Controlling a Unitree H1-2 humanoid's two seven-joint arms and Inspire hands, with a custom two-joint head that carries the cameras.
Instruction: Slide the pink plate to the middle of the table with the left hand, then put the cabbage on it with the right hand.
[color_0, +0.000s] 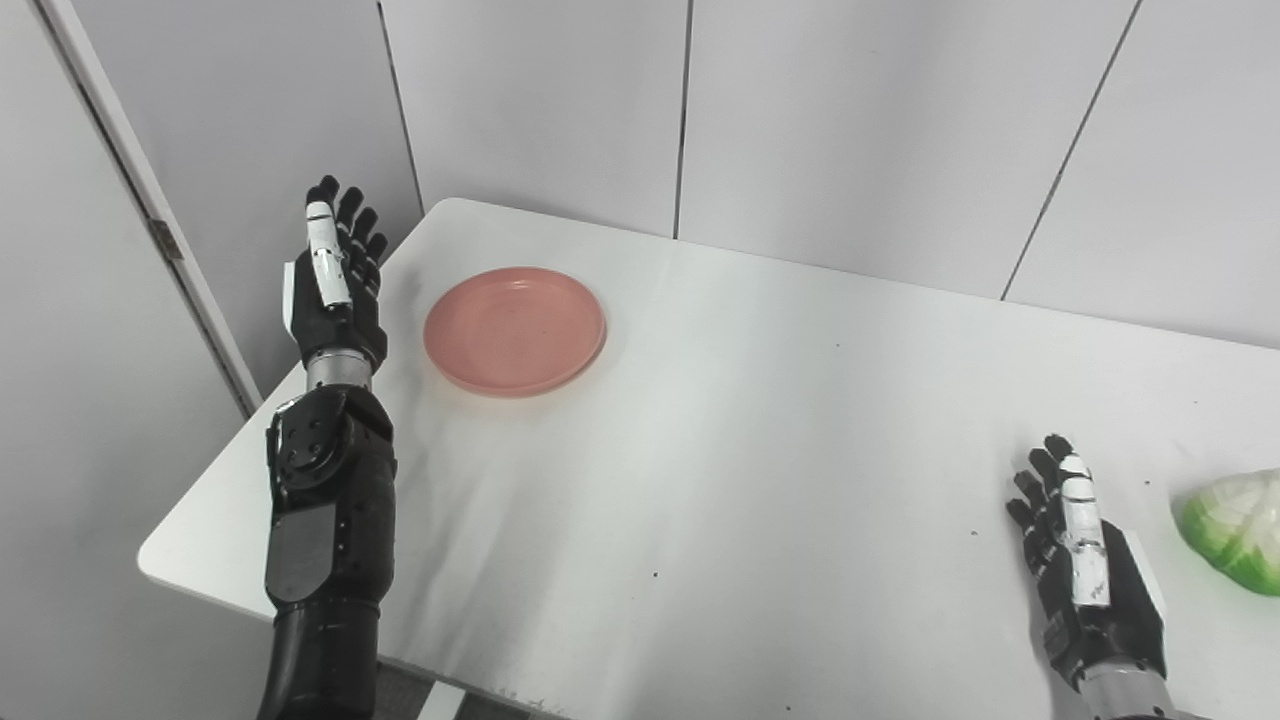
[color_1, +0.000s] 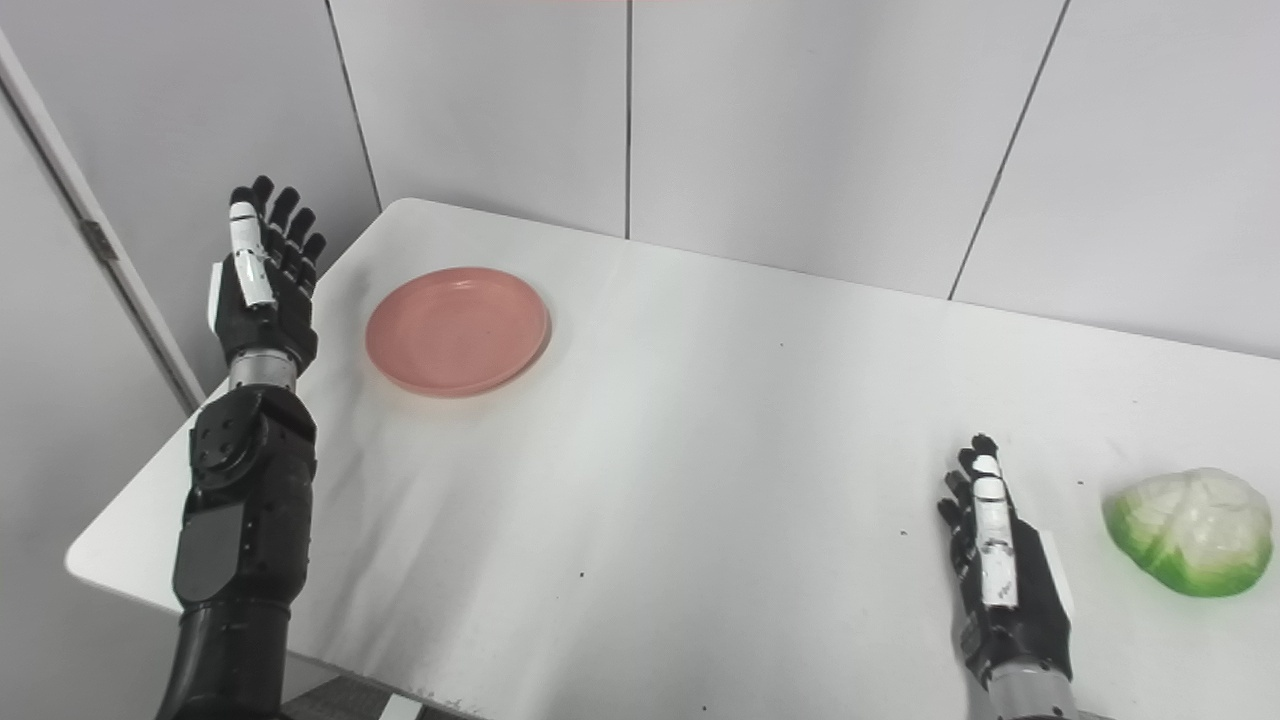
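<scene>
The pink plate lies flat near the table's far left corner. My left hand is open and empty, fingers up and apart, raised by the table's left edge, to the left of the plate and apart from it. The cabbage, green and white, rests on the table at the right, cut off by the frame edge in the left eye view. My right hand is open and empty, low over the table near the front, to the left of the cabbage with a gap between them.
The white table has a rounded front left corner and a front edge close to my arms. Grey wall panels stand right behind its far edge. A few small dark specks dot the tabletop.
</scene>
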